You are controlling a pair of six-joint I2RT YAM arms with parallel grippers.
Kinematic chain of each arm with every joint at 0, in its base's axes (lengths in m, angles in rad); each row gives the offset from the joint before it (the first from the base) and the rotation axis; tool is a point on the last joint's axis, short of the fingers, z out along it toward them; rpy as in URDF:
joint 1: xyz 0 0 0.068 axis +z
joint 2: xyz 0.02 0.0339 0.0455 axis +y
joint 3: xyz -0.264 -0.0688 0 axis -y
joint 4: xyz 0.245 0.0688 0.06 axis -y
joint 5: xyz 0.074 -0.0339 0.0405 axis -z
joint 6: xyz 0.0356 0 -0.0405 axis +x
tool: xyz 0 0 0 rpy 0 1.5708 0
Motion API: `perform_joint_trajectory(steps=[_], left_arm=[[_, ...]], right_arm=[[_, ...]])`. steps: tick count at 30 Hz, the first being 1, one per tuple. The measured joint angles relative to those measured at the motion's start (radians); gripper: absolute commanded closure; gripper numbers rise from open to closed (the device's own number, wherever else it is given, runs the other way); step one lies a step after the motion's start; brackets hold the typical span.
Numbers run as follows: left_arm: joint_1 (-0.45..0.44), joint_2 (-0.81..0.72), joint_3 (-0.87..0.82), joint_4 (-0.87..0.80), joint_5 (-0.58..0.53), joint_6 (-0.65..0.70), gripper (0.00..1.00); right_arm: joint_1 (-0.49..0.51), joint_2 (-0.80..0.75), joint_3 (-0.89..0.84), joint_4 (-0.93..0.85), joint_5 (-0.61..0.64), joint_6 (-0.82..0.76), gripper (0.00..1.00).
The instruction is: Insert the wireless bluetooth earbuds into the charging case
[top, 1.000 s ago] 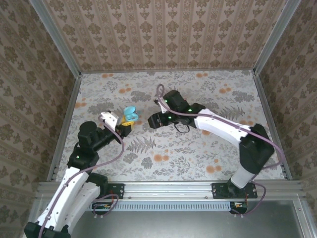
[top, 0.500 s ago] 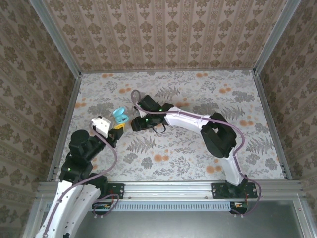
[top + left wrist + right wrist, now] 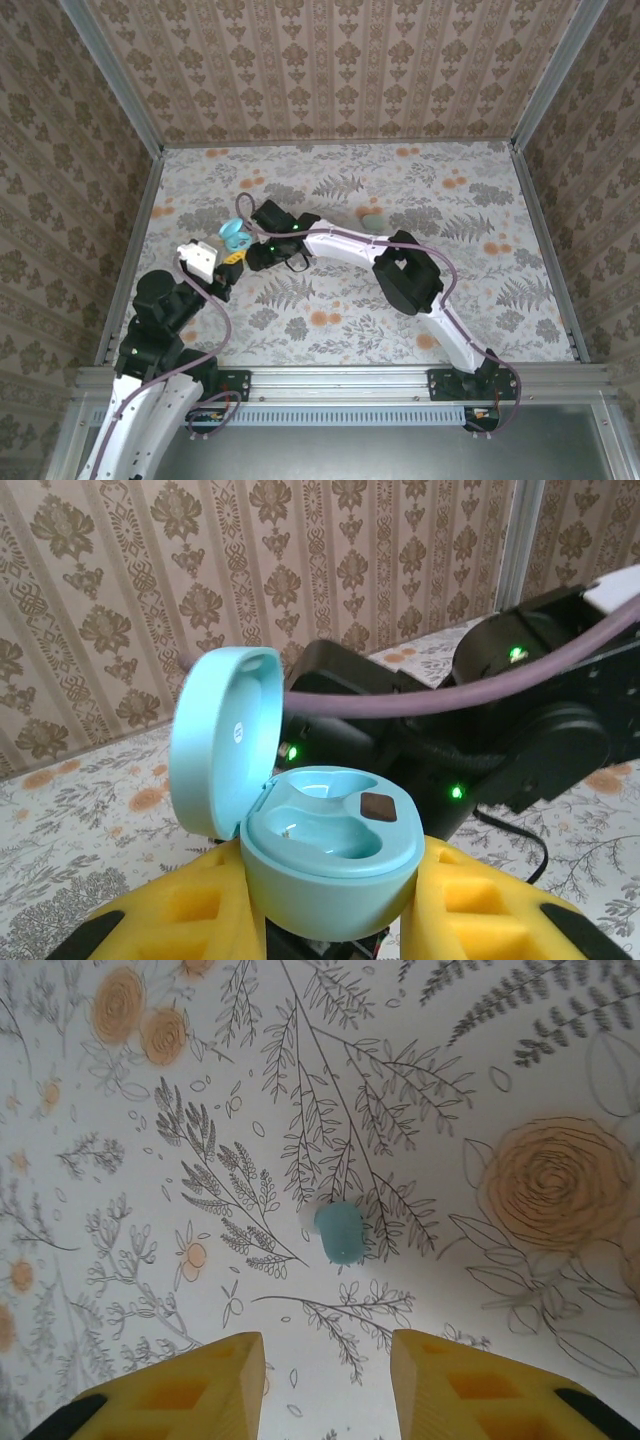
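Note:
The charging case (image 3: 330,855) is pale teal, its lid hinged up and both wells showing bare. My left gripper (image 3: 335,905) is shut on the case's base between yellow fingers (image 3: 170,915). From above, the case (image 3: 236,236) is held off the table at the left by my left gripper (image 3: 232,258). My right gripper (image 3: 258,252) sits close beside it on the right, its black wrist filling the background behind the case. One teal earbud (image 3: 340,1232) lies on the floral table ahead of my right gripper (image 3: 327,1380), which is open with nothing between its fingers. A small teal earbud (image 3: 372,218) rests mid-table.
The floral tabletop (image 3: 430,190) is fenced by patterned walls and metal rails (image 3: 130,250). The right arm's elbow (image 3: 405,275) hangs over the table's middle. A purple cable (image 3: 480,685) crosses just behind the case.
The right arm swung left across the table until its gripper came close to the case, and its jaws narrowed. The left arm drew back and left, still holding the case.

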Motion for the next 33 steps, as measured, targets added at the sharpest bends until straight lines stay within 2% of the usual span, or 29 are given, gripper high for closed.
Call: perform_joint_trajectory(steps=[17,25,33], left_arm=[[0.006,-0.008,0.001,-0.041,-0.044,0.000,0.73],[0.007,-0.013,0.001,-0.052,-0.047,0.000,0.73],[0.006,-0.013,0.001,-0.051,-0.046,0.000,0.73]], right_arm=[[0.018,0.150,0.193,-0.096,0.088,-0.161,0.60],[0.026,0.182,0.235,-0.112,0.089,-0.196,0.55],[0.026,0.201,0.268,-0.130,0.087,-0.213,0.62]])
